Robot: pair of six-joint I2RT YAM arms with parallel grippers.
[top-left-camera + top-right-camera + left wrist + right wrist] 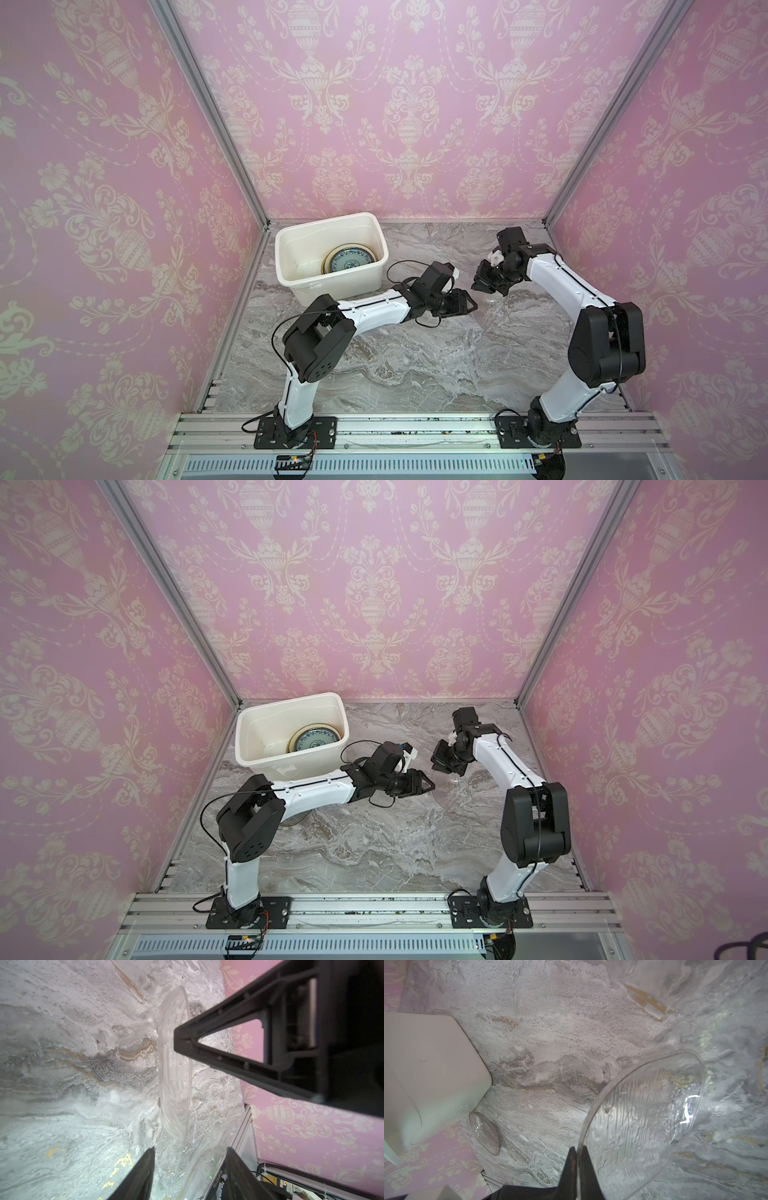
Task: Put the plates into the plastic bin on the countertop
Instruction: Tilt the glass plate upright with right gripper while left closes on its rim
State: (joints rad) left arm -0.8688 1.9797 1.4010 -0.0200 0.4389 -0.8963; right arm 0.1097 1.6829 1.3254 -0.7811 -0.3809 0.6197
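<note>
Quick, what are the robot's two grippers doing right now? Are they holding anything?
Left gripper: open, jaws apart, holding nothing.
Right gripper: closed on the rim of the clear glass plate.

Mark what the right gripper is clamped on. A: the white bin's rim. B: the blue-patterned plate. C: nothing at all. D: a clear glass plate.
D: in the right wrist view the right gripper is closed on the rim of the clear glass plate.
</note>
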